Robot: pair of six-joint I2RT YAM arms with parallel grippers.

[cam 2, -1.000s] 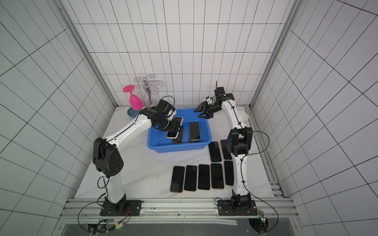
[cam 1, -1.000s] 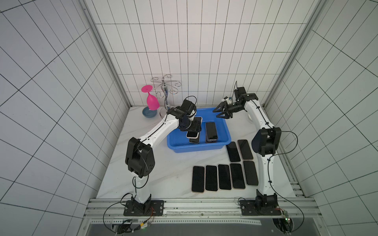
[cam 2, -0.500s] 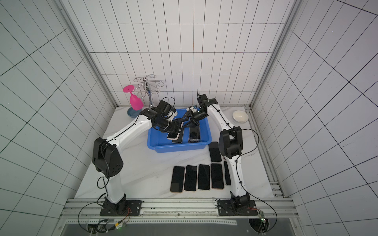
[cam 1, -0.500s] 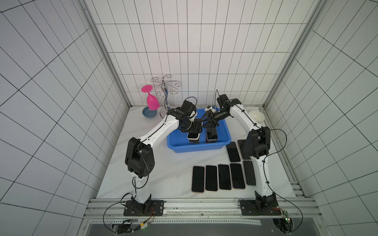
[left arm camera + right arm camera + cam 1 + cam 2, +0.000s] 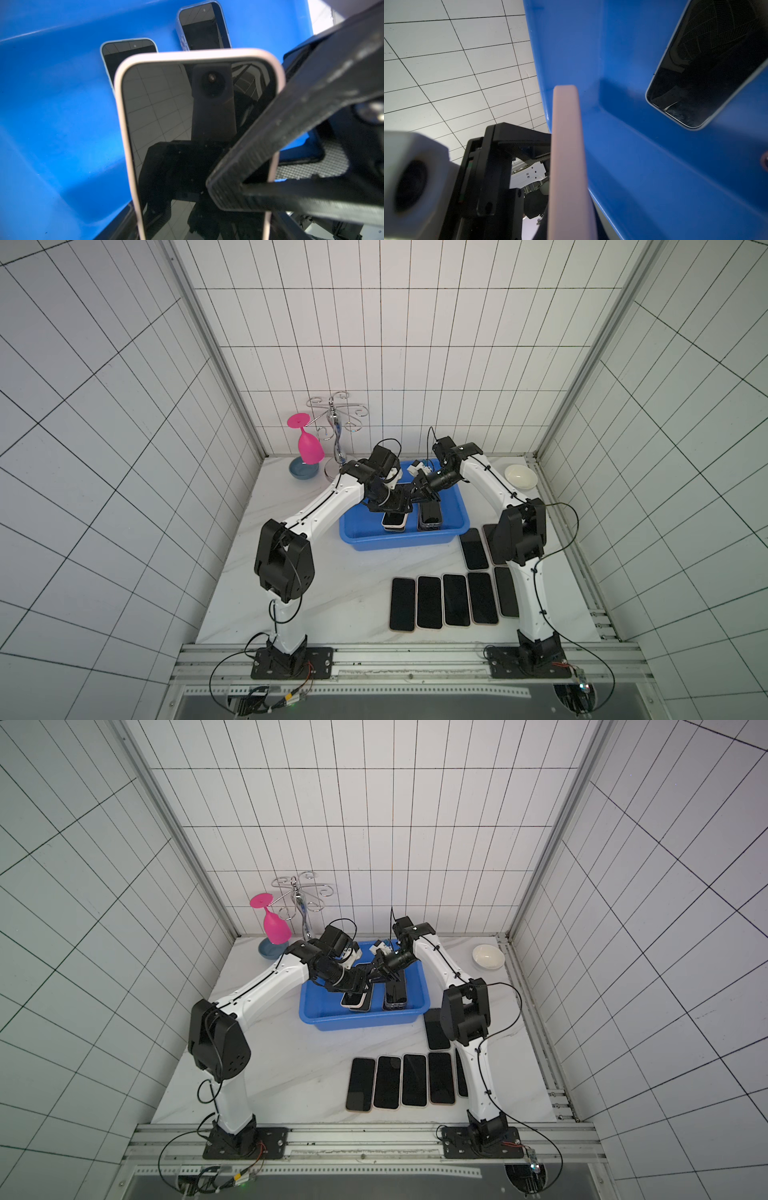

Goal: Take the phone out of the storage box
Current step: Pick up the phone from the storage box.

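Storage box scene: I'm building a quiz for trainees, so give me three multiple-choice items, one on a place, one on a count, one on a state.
1. Where is the pink-cased phone? A on bare table; B over the storage box; C on the rail.
2. How many phones are in the front row? A three; B five; C eight.
3. The pink goblet is: A upside down; B lying flat; C broken.
B: blue walls surround it. B: five lie side by side. A: its foot is uppermost.

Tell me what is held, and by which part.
The pink-cased phone, raised in the storage box. The right gripper pinches one long edge; whether the left gripper grips cannot be told.
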